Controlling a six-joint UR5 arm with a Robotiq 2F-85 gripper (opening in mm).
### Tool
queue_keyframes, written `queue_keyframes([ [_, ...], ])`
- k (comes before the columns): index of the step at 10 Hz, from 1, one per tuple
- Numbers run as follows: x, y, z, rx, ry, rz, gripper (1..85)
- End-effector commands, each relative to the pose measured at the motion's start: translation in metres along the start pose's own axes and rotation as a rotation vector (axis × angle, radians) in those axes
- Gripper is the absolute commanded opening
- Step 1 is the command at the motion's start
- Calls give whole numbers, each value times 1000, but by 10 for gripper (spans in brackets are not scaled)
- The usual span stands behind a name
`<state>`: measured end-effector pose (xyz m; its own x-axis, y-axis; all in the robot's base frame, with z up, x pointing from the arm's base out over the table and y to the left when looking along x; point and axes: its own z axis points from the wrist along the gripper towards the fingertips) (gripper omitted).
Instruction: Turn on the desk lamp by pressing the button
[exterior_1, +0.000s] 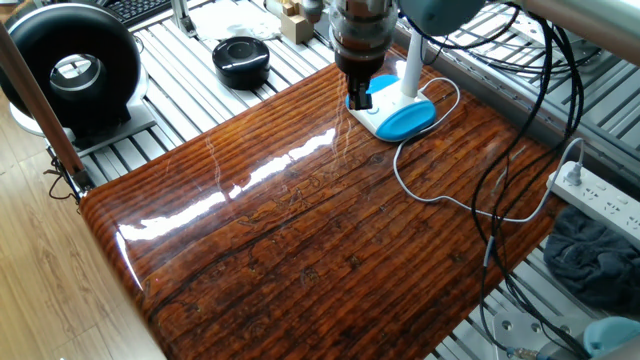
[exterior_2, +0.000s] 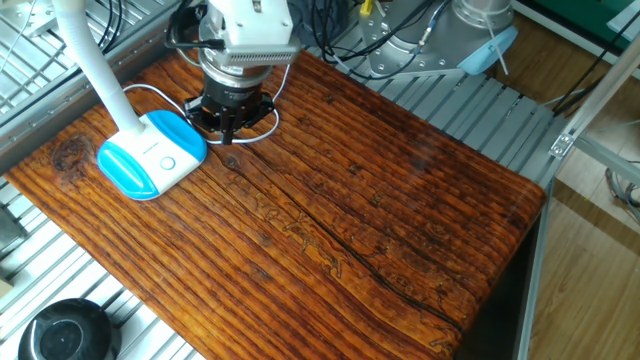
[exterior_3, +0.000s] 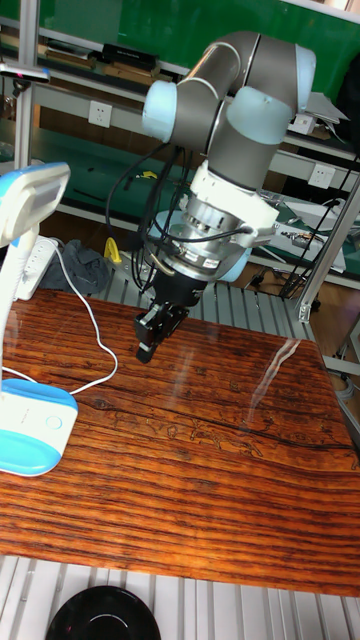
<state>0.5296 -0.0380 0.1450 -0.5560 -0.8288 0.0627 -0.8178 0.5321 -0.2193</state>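
Currently the desk lamp (exterior_2: 150, 152) stands near the far corner of the wooden table (exterior_2: 380, 230), its flat base resting on the boards with a white band across the middle and bright blue on both sides. The button (exterior_2: 168, 164) sits on the top face of the white band, facing upward, so it can be pressed by a straight downward push. The white stem (exterior_3: 18, 300) rises from the rear of the base and carries the lamp head (exterior_3: 30, 198) well above it, leaving the button uncovered. The thin cord (exterior_1: 425, 190) trails in a loop across the table toward the power strip (exterior_1: 600, 195).

The gripper (exterior_3: 153, 337) hangs above the table beside the base, not touching it, fingers pointing down and slightly tilted. Its fingertips appear dark and bunched; they are closed, and nothing is seen in their grasp.

A round black disc (exterior_1: 241, 59) lies off the table on the metal slats, apart from the work.
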Motion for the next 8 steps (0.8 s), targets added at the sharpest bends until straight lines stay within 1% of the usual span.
queue_keyframes([
  [1, 1, 6, 4, -23, -13, -4, 10],
  [2, 6, 16, 3, -61, 9, 31, 10],
  [3, 17, 21, 2, -78, 54, 77, 10],
  [4, 35, 11, 2, -35, 119, 117, 10],
  [5, 42, 10, 1, -28, 148, 174, 10],
  [6, 32, 13, 2, -41, 114, 207, 10],
  [7, 26, 14, 2, -47, 88, 197, 10],
  [8, 26, 10, 4, -39, 89, 164, 10],
])
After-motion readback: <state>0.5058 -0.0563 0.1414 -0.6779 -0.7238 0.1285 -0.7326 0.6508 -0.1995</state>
